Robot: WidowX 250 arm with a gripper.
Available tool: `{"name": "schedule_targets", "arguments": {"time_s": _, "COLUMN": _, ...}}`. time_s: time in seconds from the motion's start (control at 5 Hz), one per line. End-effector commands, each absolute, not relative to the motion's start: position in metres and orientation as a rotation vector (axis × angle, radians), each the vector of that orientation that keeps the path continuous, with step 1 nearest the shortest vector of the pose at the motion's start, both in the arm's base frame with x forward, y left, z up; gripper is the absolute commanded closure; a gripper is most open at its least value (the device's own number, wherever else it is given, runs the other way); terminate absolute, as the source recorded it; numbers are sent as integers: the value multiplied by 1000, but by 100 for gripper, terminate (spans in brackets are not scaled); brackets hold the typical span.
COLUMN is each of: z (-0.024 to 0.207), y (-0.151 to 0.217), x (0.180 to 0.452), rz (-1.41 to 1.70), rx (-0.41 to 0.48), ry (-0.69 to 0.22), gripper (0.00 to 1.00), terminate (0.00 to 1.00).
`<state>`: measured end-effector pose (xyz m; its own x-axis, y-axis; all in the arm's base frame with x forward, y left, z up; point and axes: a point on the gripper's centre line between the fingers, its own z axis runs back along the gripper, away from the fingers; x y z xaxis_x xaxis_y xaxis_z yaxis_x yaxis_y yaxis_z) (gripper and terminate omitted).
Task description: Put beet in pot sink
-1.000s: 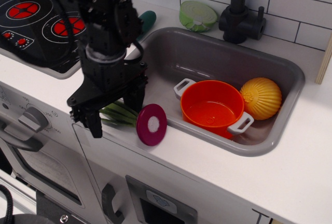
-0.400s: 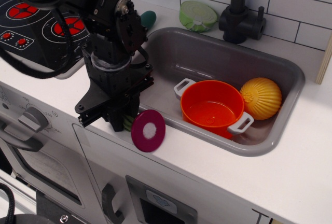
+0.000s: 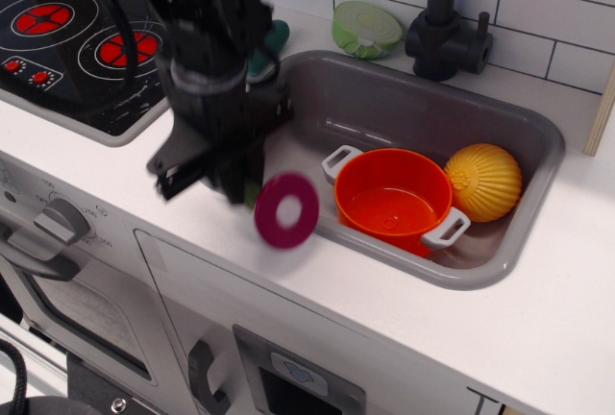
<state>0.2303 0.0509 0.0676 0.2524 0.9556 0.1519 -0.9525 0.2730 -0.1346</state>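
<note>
Near the sink's (image 3: 524, 271) left rim, the gripper (image 3: 213, 167) is holding the beet (image 3: 286, 210) by its stems, jaws closed, disc pointing right toward the pot (image 3: 394, 198).

Toy play kitchen, seen from above. Noted white counter (image 3: 538, 319) with grey plastic sink (image 3: 500, 271) set in at 3 o'clock, black faucet (image 3: 444, 21) at 1 o'clock against white tiled wall (image 3: 548, 12). Printed black hob (image 3: 67, 50) with red rings at 10 o'clock; oven knob (image 3: 60, 221) at 8 o'clock.
</note>
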Motion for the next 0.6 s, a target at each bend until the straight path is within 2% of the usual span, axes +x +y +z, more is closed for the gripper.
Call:
{"name": "schedule_targets", "arguments": {"time_s": 0.0, "z": 84, "y": 37, "x": 302, "rz": 1374, "rx": -18, "ry": -395, "gripper": 100, "terminate": 0}}
{"name": "schedule_targets", "arguments": {"time_s": 0.2, "z": 67, "y": 29, "x": 327, "rz": 1397, "rx": 47, "ry": -424, "gripper": 100, "terminate": 0}}
{"name": "schedule_targets", "arguments": {"time_s": 0.4, "z": 55, "y": 19, "x": 330, "rz": 1391, "rx": 74, "ry": -471, "gripper": 100, "terminate": 0}}
